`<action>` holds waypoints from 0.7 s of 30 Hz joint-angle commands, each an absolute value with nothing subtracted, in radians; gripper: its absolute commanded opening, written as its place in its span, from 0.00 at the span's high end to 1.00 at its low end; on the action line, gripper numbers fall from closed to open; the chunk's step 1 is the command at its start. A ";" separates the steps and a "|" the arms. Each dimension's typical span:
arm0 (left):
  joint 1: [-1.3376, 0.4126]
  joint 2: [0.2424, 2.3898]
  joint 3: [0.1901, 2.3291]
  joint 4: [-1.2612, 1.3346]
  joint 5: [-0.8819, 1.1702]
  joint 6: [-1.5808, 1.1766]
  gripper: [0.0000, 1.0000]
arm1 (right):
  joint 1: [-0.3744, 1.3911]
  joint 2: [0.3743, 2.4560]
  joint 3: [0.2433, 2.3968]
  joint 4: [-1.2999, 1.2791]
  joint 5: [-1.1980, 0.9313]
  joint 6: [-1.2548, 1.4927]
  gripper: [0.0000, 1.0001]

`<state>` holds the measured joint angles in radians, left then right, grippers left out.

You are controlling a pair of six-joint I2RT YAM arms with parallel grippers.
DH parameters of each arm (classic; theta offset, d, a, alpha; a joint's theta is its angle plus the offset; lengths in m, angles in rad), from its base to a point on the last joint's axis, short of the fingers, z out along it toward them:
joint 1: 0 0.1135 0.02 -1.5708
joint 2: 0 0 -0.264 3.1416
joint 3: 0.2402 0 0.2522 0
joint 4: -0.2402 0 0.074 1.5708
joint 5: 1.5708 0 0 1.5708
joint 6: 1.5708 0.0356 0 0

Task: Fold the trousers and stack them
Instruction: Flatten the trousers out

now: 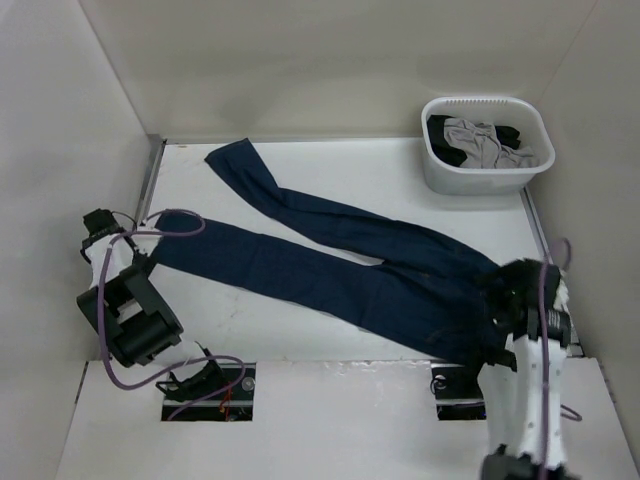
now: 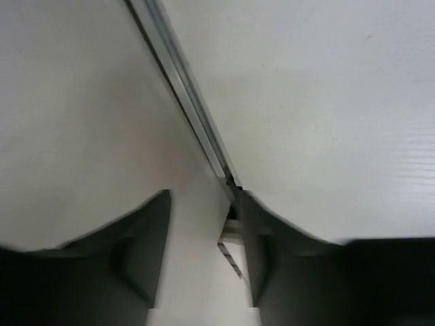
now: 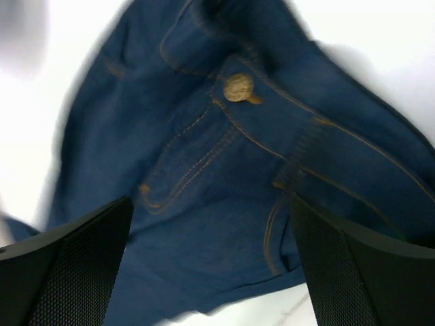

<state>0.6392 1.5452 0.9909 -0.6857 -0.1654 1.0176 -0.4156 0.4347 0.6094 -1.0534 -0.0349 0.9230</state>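
Note:
The trousers (image 1: pixel 330 270), dark blue jeans, lie spread across the white table (image 1: pixel 400 170). Their two legs run to the upper left and the waist lies at the right. My right gripper (image 1: pixel 512 298) hovers over the waist, open and empty. In the right wrist view the gripper (image 3: pixel 209 204) has its jaws wide apart above the denim (image 3: pixel 204 224), with the brass button (image 3: pixel 238 87) and a pocket seam in sight. My left gripper (image 1: pixel 98 226) is at the table's left edge, beside the nearer leg's hem, open and empty. The left wrist view (image 2: pixel 204 251) shows only wall and table.
A white plastic basket (image 1: pixel 430 170) with grey and black clothes (image 1: pixel 480 143) stands at the back right corner. White walls close in the table on three sides. A metal rail (image 2: pixel 190 102) runs along the left wall's foot. A purple cable (image 1: pixel 160 232) loops by the left arm.

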 commanded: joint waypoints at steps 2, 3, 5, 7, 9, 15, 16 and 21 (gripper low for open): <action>0.578 1.427 1.038 -0.634 0.012 1.011 0.36 | -0.066 0.755 0.644 -0.663 0.151 0.833 0.00; 0.559 1.454 1.064 -0.626 0.027 0.979 0.35 | 0.024 0.820 0.673 -0.657 0.232 0.813 0.00; 0.544 1.550 1.133 -0.624 0.046 0.887 0.36 | 0.166 0.894 0.706 -0.657 0.352 0.799 0.00; 0.535 1.664 1.224 -0.643 0.040 0.760 0.39 | 0.247 0.904 0.703 -0.675 0.394 0.827 0.00; 0.535 1.762 1.305 -0.670 0.051 0.646 0.41 | 0.284 0.867 0.668 -0.704 0.396 0.905 0.00; 0.524 1.927 1.431 -0.700 0.075 0.463 0.44 | 0.389 0.674 0.546 -0.895 0.454 1.236 0.00; 0.521 1.943 1.443 -0.696 0.069 0.447 0.44 | 0.404 0.670 0.539 -0.928 0.460 1.283 0.00; 0.501 2.026 1.459 -0.698 0.054 0.426 0.50 | 0.539 0.768 0.522 -0.997 0.456 1.454 0.00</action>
<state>0.5167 1.9965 1.4303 -0.6914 0.0360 0.4866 0.4770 0.7219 0.5278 -0.9237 0.4168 1.2839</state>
